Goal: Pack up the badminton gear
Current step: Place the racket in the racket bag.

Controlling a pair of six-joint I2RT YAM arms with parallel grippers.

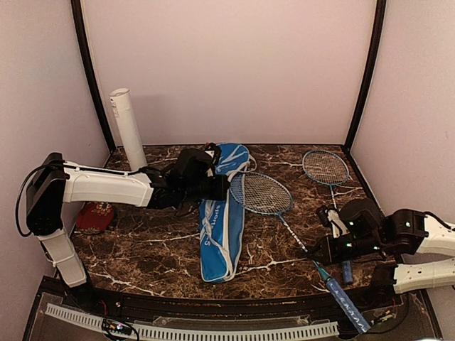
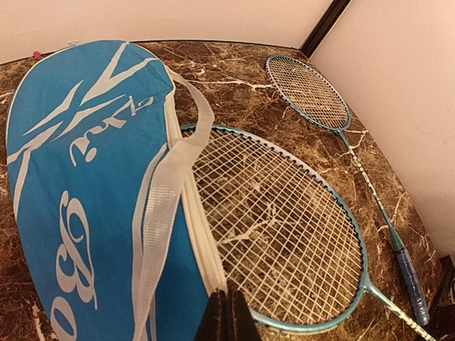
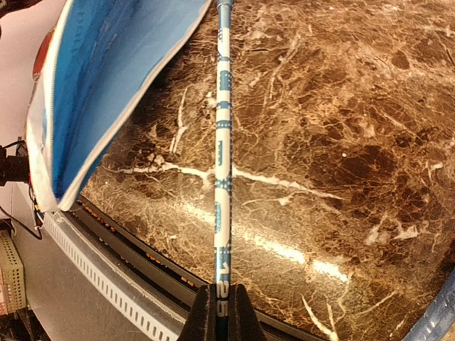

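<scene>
The blue racket cover (image 1: 217, 217) lies in the middle of the table. One racket (image 1: 261, 193) rests with its head against the cover's right edge, its blue handle (image 1: 345, 302) over the front edge. My left gripper (image 1: 224, 186) is shut on the cover's white edge (image 2: 202, 249), beside that racket's head (image 2: 277, 234). My right gripper (image 1: 318, 253) is shut on this racket's shaft (image 3: 222, 177). The second racket (image 1: 325, 167) lies at the back right, also in the left wrist view (image 2: 309, 92). The white tube (image 1: 128, 128) leans in the back left corner. No shuttlecocks show.
A small red oval object (image 1: 96, 215) lies at the table's left edge under my left arm. Walls close the table on three sides. The front edge has a black rail (image 3: 128, 249).
</scene>
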